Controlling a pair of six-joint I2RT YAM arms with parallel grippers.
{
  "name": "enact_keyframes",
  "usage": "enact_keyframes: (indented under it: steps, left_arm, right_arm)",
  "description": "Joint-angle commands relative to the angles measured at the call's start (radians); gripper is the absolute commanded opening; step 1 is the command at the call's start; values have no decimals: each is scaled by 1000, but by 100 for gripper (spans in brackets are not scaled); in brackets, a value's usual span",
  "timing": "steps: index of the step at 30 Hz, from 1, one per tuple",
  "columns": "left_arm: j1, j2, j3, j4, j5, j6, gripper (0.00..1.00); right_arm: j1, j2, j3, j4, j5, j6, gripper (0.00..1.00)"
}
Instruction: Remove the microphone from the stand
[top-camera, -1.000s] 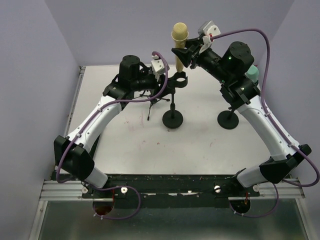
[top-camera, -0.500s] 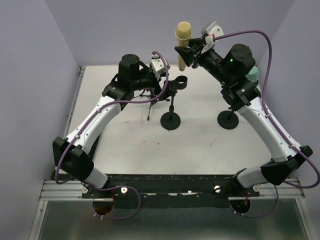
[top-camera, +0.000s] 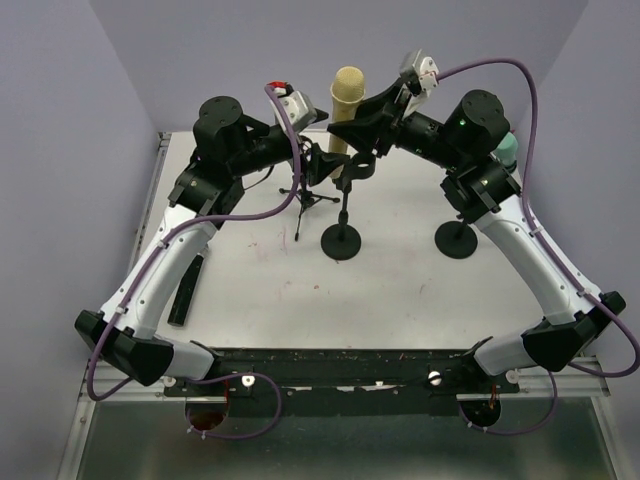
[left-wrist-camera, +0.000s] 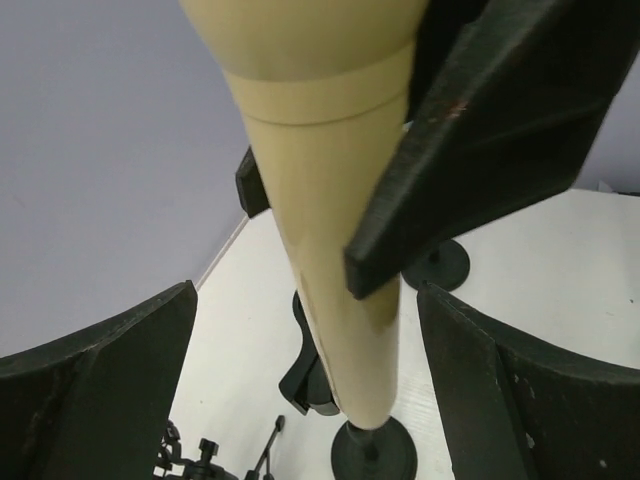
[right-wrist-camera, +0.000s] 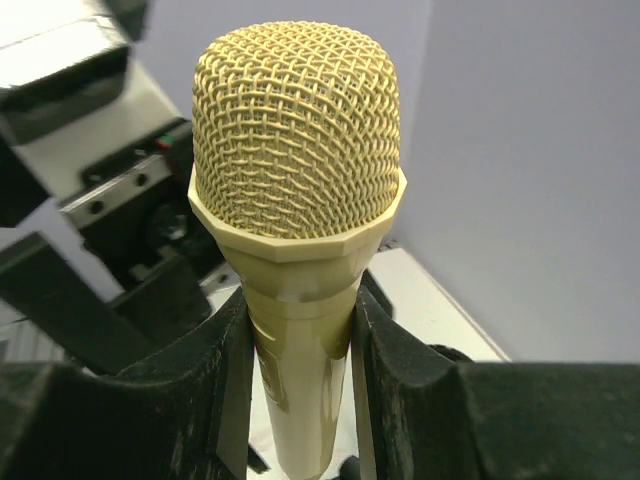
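Above the stand (top-camera: 342, 241), microphone (top-camera: 345, 95) clamped in right end effector (right-wrist-camera: 302, 345)

A yellow microphone (right-wrist-camera: 297, 240) with a round wire-mesh top stood straight up in the middle. The right hand (right-wrist-camera: 300, 335) held it tight, with its black fingers (right-wrist-camera: 220, 380) pressed on each side of the smooth stem. Behind it on the left was a blurry grey and black robot part (right-wrist-camera: 95, 180) with tiny red and green spots. A plain purple wall (right-wrist-camera: 520, 150) filled the right side, above a bit of white tabletop (right-wrist-camera: 430, 290).
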Motion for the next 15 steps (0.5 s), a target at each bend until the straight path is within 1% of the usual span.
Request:
enact_keyframes:
  steps: [1, 3, 4, 6, 8, 10, 11, 12, 13, 14, 15]
  left_arm:
    - [4, 15, -2, 26, 62, -45, 95]
    - [4, 29, 19, 26, 91, -58, 86]
    - [5, 32, 27, 26, 103, -69, 80]
    - [11, 29, 33, 34, 106, -88, 71]
    - [17, 13, 15, 69, 103, -111, 63]
    - [25, 0, 8, 77, 103, -121, 49]
    - [28, -3, 10, 72, 110, -123, 40]
    - [30, -6, 10, 68, 113, -123, 31]
    - [34, -8, 10, 63, 111, -121, 22]
    - [36, -11, 11, 58, 107, -150, 14]
    - [39, -15, 13, 57, 94, -166, 6]
  right_arm:
    - [-2, 8, 15, 69, -213, 91, 1]
    - [-2, 14, 18, 74, -218, 105, 1]
    - [-2, 13, 15, 75, -225, 104, 1]
    - [-2, 11, 6, 74, -224, 94, 1]
    - [-2, 1, -16, 75, -190, 88, 1]
    - [-2, -7, -34, 83, -157, 87, 1]
    - [-2, -10, -37, 86, -146, 87, 1]
    - [-2, -15, -42, 84, -141, 84, 6]
    - [-2, -15, -45, 81, -137, 76, 33]
    - [-4, -18, -48, 75, -138, 58, 56]
    - [-2, -24, -54, 69, -141, 38, 76]
